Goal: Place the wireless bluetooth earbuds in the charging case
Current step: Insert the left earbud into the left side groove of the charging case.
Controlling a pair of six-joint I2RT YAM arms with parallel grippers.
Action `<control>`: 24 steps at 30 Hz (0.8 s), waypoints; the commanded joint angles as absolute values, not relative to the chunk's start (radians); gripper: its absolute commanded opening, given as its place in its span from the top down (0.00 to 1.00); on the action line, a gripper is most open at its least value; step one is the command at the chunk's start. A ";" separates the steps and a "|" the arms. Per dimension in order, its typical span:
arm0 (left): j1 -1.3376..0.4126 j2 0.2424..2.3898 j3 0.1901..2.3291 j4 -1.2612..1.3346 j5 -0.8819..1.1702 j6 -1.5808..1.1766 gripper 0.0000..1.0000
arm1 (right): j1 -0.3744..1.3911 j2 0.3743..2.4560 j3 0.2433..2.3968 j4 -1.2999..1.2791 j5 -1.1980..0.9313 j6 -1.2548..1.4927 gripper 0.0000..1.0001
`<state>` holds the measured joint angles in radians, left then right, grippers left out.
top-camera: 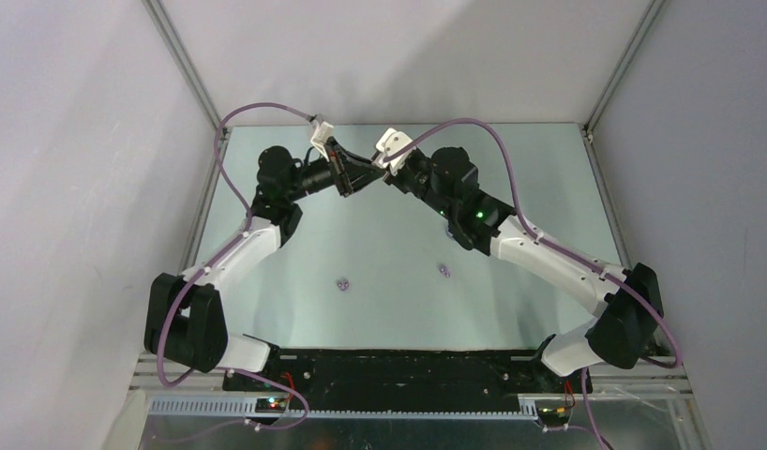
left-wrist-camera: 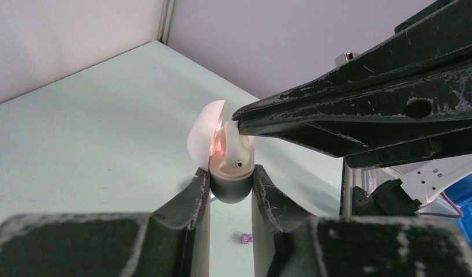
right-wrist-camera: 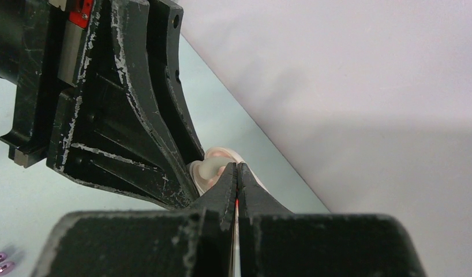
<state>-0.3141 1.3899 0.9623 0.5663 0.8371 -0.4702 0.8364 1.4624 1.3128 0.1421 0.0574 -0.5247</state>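
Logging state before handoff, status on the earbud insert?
Left gripper shut on open charging case. Right gripper shut, tips on white earbud sitting in it. Two purple earbuds loose on table.

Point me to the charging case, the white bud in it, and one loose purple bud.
charging case (left-wrist-camera: 229, 190): left wrist view, on its lower shell.
white earbud (left-wrist-camera: 236, 158): left wrist view, on its rounded body.
purple earbud (top-camera: 341, 283): top external view, middle of the left loose one.
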 commanded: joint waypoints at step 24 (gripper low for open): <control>-0.316 1.345 0.957 0.608 0.761 -0.495 1.00 | 0.869 1.477 1.312 0.136 0.096 -0.526 1.00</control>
